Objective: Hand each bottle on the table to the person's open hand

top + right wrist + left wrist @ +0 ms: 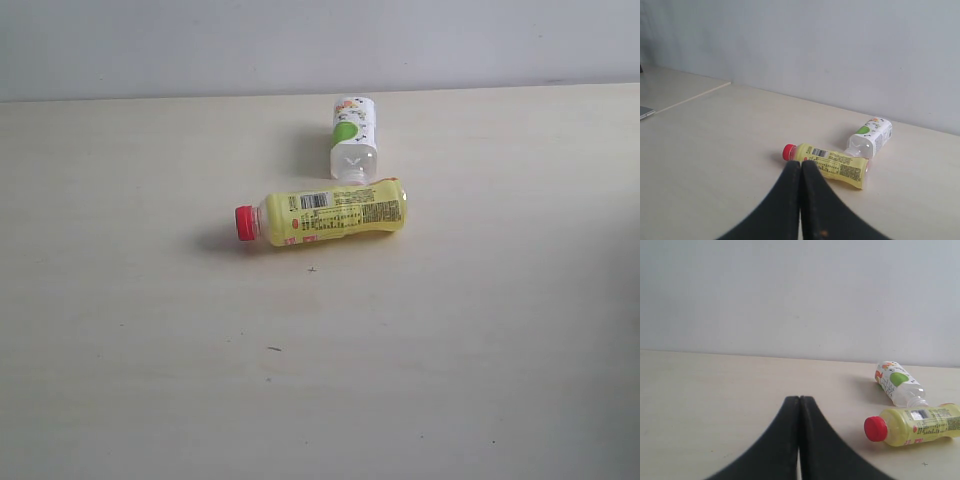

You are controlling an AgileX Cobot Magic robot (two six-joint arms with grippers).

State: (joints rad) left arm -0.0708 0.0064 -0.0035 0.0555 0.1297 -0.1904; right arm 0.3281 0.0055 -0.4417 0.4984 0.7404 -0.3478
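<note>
Watching plain pale grey wall (300, 45) across whole back of exterior view, evenly lit, meeting near surface along one straight horizontal line. Same wall fills upper part of both my wrist feeds. Right wrist feed: flat grey object (644, 112) pokes in at frame edge, mostly cut off, can't identify. Thin light line (700, 93) runs near it, seam or edge, can't tell which.

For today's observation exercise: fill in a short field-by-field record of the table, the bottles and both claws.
table: pale wood-grain
yellow bottle: on its side, red cap towards the exterior view's left
green-and-white bottle: on its side, just beyond the yellow bottle
left claw: shut, holding nothing
right claw: shut, holding nothing
open hand: not in view
</note>
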